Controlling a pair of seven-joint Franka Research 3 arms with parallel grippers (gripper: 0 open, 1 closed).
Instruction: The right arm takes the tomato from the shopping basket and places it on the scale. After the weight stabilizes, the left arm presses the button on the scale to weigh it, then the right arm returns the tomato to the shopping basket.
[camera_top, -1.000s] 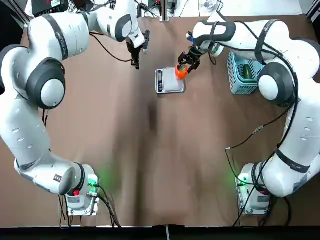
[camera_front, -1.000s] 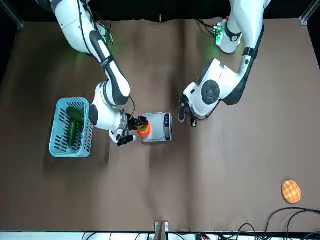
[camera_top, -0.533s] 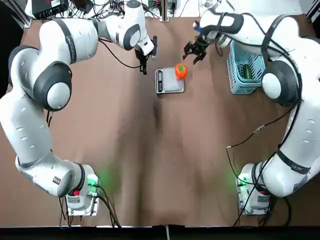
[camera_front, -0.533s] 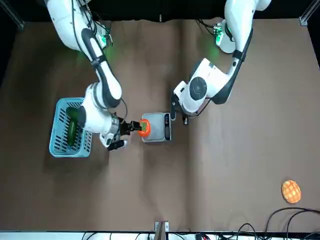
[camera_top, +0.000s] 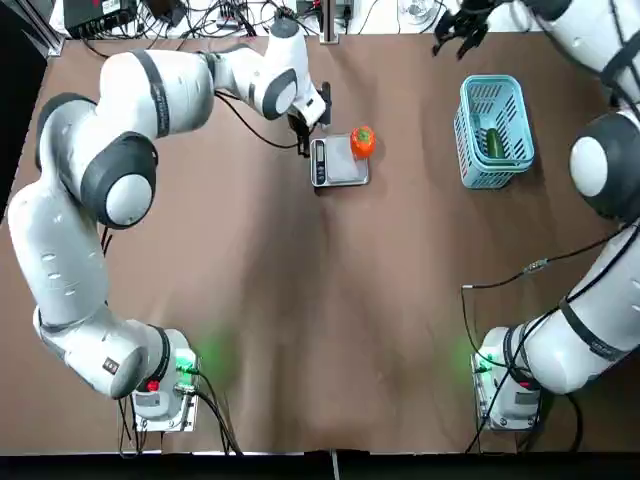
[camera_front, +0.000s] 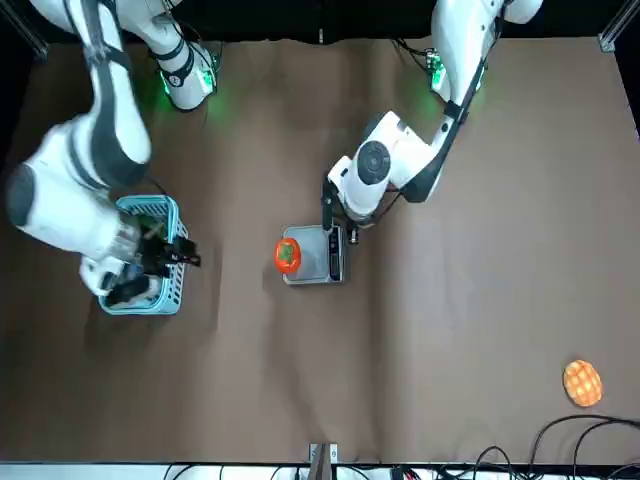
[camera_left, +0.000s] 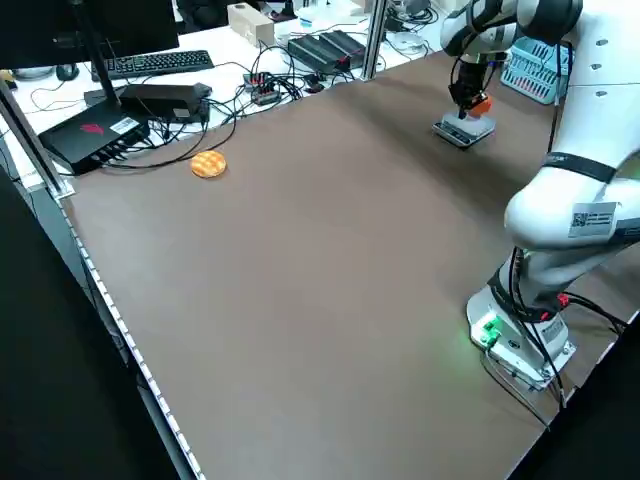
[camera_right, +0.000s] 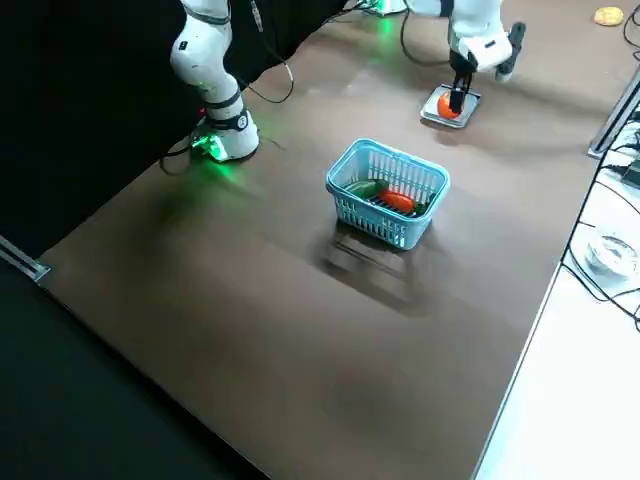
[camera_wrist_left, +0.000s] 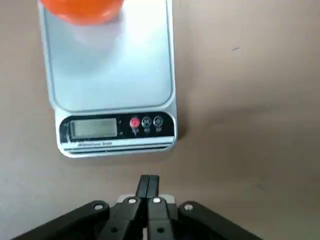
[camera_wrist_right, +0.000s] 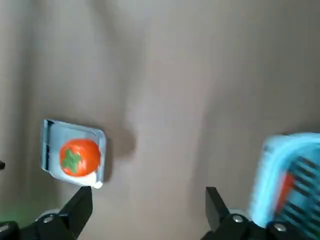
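Your left claw (camera_wrist_left: 148, 177) is clenched on nothing, pointing down just beside the display edge of the scale (camera_top: 345, 170), while your right claw (camera_wrist_right: 149, 191) is released and empty, raised up near the shopping basket (camera_top: 493, 135) on the scale side. You have the tomato (camera_top: 362, 142) resting on the scale, on the basket side; the basket holds a green vegetable (camera_top: 495, 143) and a red item (camera_right: 397, 201), and a waffle-textured disc (camera_front: 582, 383) lies well apart on the worktop (camera_front: 460, 330), near black cables (camera_front: 560, 425). An "M" reads on one scale button (camera_wrist_left: 146, 122).
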